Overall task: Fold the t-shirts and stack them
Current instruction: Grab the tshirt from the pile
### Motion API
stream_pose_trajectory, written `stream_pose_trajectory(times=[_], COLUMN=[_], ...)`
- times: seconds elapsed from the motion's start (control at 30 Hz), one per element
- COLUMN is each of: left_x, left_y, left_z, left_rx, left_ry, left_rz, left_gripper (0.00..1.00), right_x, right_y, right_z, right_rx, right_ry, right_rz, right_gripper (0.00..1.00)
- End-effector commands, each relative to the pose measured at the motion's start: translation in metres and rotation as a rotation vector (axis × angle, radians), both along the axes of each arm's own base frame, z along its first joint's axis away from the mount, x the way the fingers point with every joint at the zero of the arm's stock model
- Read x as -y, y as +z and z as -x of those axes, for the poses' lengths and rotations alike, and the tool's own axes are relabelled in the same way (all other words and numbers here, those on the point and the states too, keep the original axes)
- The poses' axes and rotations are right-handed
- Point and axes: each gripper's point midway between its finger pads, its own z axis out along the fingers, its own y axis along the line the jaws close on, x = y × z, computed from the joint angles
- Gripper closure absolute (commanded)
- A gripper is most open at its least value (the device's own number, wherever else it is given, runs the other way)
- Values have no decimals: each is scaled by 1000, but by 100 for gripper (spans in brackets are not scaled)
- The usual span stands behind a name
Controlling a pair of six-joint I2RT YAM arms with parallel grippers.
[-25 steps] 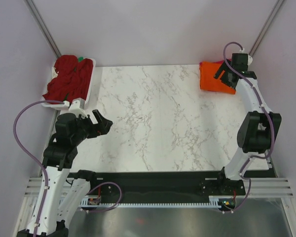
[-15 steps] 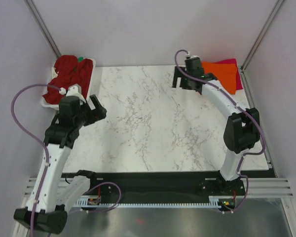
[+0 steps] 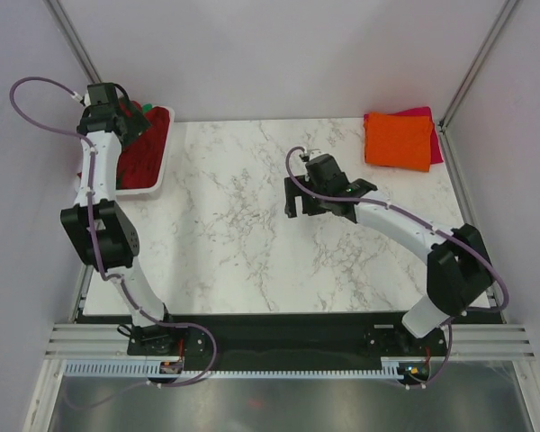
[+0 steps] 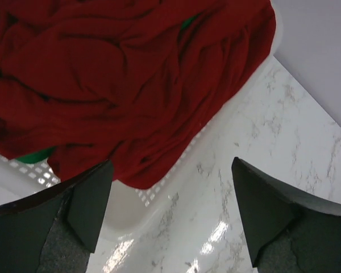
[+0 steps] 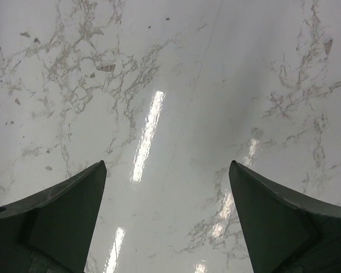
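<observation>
Crumpled dark red t-shirts (image 3: pixel 142 148) fill the white lattice basket (image 3: pixel 158 180) at the back left; they also show in the left wrist view (image 4: pixel 119 85), with a bit of green cloth (image 4: pixel 34 154) under them. My left gripper (image 3: pixel 126 121) hangs open and empty over the basket's near edge (image 4: pixel 168 190). A folded orange t-shirt (image 3: pixel 398 140) lies on a magenta-pink one (image 3: pixel 425 112) at the back right. My right gripper (image 3: pixel 310 200) is open and empty above bare table in the middle (image 5: pixel 166 187). The white t-shirt is not in view.
The marble table (image 3: pixel 252 234) spreads between the two piles. Grey walls and metal posts (image 3: pixel 481 54) close in the back and sides. A black rail (image 3: pixel 279 328) runs along the table's near edge.
My left arm has swung back from the table's left edge to over the basket. My right arm has left the orange stack and moved to the table's middle.
</observation>
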Motion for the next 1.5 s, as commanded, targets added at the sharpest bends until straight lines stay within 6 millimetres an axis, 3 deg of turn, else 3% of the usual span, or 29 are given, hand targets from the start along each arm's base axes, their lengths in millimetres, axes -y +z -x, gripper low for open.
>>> stream_pose_trajectory(times=[0.0, 0.03, 0.1, 0.13, 0.2, 0.23, 0.33, 0.53, 0.7, 0.73, 0.8, 0.93, 1.0, 1.03, 1.17, 1.2, 1.27, 1.3, 1.37, 1.4, 1.43, 1.47], left_x=[-27, -30, -40, -46, -56, -61, -73, -76, -78, -77, -79, -77, -76, -77, -69, -64, -41, -28, 10, 26, 57, 72], left_y=[9, 21, 1, 9, -1, 6, 0, -31, -52, -62, -61, -54, -44, -36, 37, 79, 125, 175, 229, 262, 297, 319], left_z=[-29, -38, -52, -58, -64, -67, -66, -69, -79, -83, -87, -93, -94, -93, -79, -71, -65, -52, -42, -31, -11, 2], left_rx=[45, 73, 32, 47, 22, 32, 11, -41, -53, -60, -44, -15, 6, 19, 144, 226, 322, 428, 559, 638, 719, 779], left_ry=[37, 26, 39, 44, 64, 70, 116, 117, 111, 90, 90, 77, 74, 78, 100, 102, 57, 38, -66, -106, -184, -223], left_rz=[-23, -49, -77, -105, -146, -170, -192, -152, -114, -87, -73, -57, -57, -63, -92, -99, -93, -98, -73, -77, -71, -78], left_gripper=[7, 7, 8, 8, 7, 7, 7, 8, 15, 22, 27, 81, 98, 98, 98, 98, 98, 98, 98, 98, 98, 98], right_x=[7, 13, 23, 27, 33, 38, 46, 48, 52, 53, 55, 58, 59, 59, 59, 60, 57, 57, 58, 61, 67, 69], right_y=[41, 43, 38, 44, 42, 41, 35, 17, 10, 10, 7, 2, -2, -3, 0, 0, 9, 11, 29, 34, 42, 56], right_z=[7, 15, 24, 28, 35, 40, 46, 48, 48, 48, 49, 50, 50, 50, 46, 44, 37, 34, 23, 21, 16, 11], right_rx=[100, 106, 99, 113, 114, 113, 112, 79, 72, 73, 69, 62, 55, 52, 61, 66, 85, 90, 132, 142, 170, 199], right_ry=[1, 3, 0, -1, -2, -3, -13, -3, -17, -22, -30, -38, -41, -42, -51, -59, -70, -82, -114, -126, -162, -183], right_rz=[-72, -71, -46, -49, -37, -32, -17, 20, 43, 46, 51, 62, 71, 75, 78, 81, 74, 78, 80, 88, 108, 105], right_gripper=[2, 2, 2, 2, 2, 2, 2, 2, 2, 2, 2, 2, 2, 2, 2, 2, 2, 2, 2, 2, 2, 2])
